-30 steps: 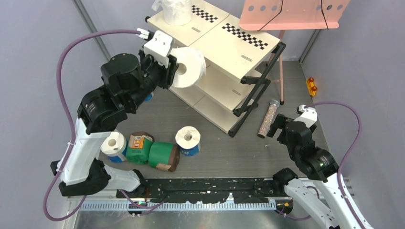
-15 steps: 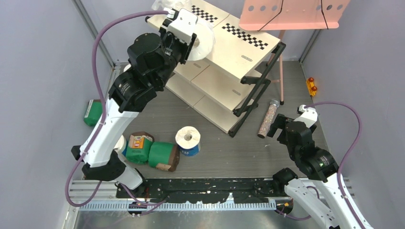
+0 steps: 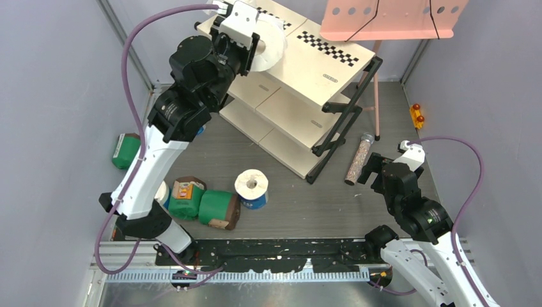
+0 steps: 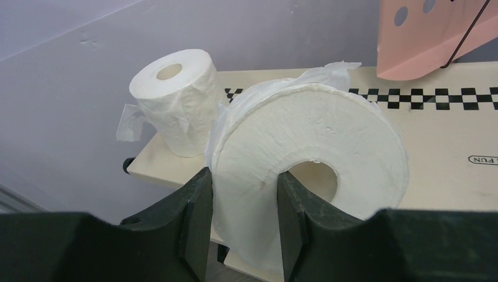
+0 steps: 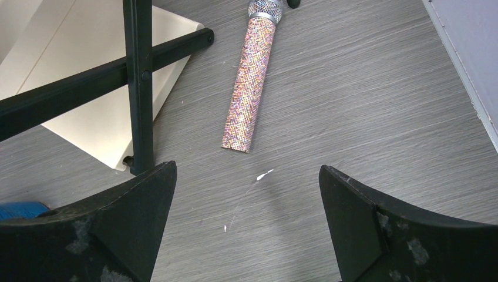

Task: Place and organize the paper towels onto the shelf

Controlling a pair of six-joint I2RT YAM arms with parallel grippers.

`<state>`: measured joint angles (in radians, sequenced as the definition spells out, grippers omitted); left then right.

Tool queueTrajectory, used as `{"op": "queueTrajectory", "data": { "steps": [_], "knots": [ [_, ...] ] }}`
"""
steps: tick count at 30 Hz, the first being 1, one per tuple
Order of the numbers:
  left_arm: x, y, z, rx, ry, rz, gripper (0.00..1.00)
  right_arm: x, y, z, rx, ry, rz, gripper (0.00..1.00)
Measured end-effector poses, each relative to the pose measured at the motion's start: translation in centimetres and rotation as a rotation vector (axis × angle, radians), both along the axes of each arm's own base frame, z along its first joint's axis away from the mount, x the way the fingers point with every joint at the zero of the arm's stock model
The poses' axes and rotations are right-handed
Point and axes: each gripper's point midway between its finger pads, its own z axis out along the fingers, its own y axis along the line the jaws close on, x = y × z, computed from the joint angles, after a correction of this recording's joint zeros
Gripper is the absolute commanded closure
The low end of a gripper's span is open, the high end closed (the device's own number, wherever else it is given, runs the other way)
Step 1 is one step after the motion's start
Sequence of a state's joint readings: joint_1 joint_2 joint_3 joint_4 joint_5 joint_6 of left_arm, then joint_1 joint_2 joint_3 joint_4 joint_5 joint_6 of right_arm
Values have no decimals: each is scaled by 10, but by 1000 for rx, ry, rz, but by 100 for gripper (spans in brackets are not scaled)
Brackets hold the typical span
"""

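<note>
Above the shelf (image 3: 307, 64), the left gripper (image 4: 242, 179) clamps a white roll (image 4: 329, 135); the right gripper (image 5: 246, 170) gapes.

shelf (image 3: 319, 64): three cream slanted tiers, far edge
white roll (image 4: 173, 100): upright, top tier
held white roll (image 4: 329, 147): on edge, over top tier
green rolls (image 3: 220, 208): two lying, near-left
blue roll (image 3: 252, 190): upright, near middle

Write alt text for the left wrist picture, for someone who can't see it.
The left hand grips a white roll, its hollow core facing the camera, in front of the cream shelf. A second roll stands upright on the shelf's top board behind it, with a pink stand at upper right.
</note>
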<state>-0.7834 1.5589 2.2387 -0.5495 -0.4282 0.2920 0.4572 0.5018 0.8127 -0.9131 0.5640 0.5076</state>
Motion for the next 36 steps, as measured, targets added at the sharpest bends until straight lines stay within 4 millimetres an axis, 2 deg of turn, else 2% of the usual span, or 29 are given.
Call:
{"op": "queueTrajectory", "data": {
  "steps": [9, 24, 36],
  "knots": [
    [18, -6, -9, -17, 17, -3, 51, 0, 0, -2, -2, 5, 0, 1],
    [26, -1, 9, -87, -36, -1, 28, 0, 0, -2, -2, 5, 0, 1],
    [39, 0, 12, -146, -40, 0, 9, 0, 0, -2, -3, 5, 0, 1]
  ]
}}
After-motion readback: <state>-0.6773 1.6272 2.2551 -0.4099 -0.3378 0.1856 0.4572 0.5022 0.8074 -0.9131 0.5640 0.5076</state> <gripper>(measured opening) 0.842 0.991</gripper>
